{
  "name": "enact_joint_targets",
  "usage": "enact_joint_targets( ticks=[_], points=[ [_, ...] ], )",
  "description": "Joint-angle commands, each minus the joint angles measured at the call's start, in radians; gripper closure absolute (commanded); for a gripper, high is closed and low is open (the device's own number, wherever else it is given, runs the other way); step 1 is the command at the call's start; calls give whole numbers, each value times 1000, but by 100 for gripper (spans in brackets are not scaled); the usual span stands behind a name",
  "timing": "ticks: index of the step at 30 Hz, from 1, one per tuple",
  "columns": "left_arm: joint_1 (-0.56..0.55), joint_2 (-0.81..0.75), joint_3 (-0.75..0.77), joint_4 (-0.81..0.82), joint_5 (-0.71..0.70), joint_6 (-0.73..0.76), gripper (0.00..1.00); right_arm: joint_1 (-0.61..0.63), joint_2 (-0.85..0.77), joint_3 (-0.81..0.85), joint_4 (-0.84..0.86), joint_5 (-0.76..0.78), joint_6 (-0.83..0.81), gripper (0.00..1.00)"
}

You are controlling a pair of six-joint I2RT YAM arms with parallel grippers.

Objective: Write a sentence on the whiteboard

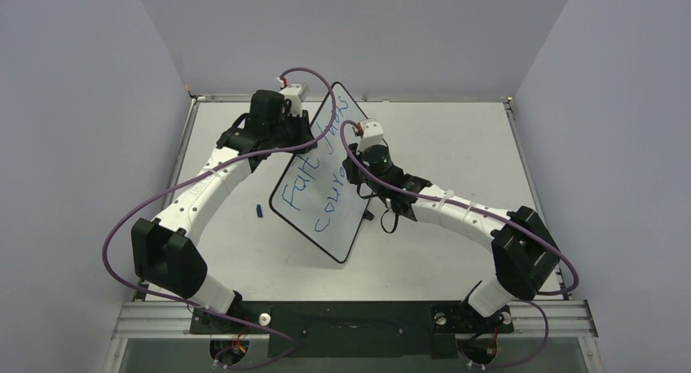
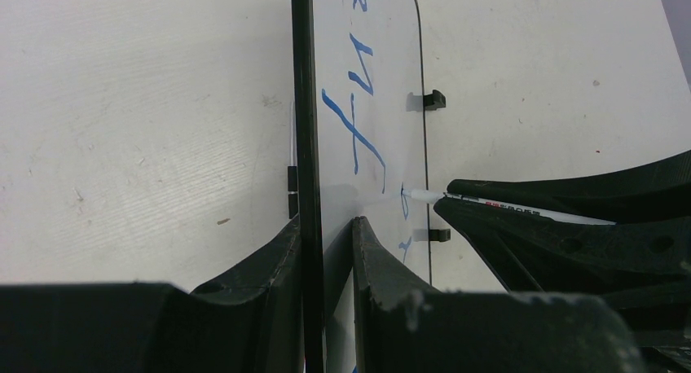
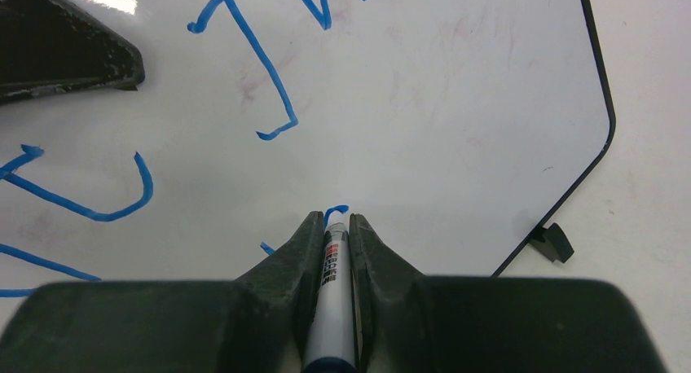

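Observation:
The whiteboard [image 1: 319, 195] stands tilted on the table, white with a thin black frame. The sentence [image 1: 310, 186] runs across it in blue in two lines. My left gripper [image 1: 303, 137] is shut on the board's left edge; in the left wrist view [image 2: 326, 226] its jaws pinch the black frame [image 2: 305, 104]. My right gripper [image 1: 364, 182] is shut on a white marker [image 3: 330, 308] with its tip on the board [image 3: 456, 104] at a fresh blue stroke [image 3: 336, 211]. The left wrist view shows the marker tip [image 2: 420, 195] touching the board beside two black tabs [image 2: 434, 99].
A small blue marker cap [image 1: 258, 211] lies on the table left of the board. The grey table [image 1: 456, 129] is walled at the back and sides. Purple cables loop over both arms.

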Motion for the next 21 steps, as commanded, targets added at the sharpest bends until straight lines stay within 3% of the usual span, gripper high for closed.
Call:
enact_joint_targets(
  ticks=[1,21],
  points=[
    [7,-33,30,52,-94,103,100,-1,15,56,20,2,-6,100],
    [7,-41,29,53,-96,104,100,-2,7,-34,41,14,7,100]
  ],
)
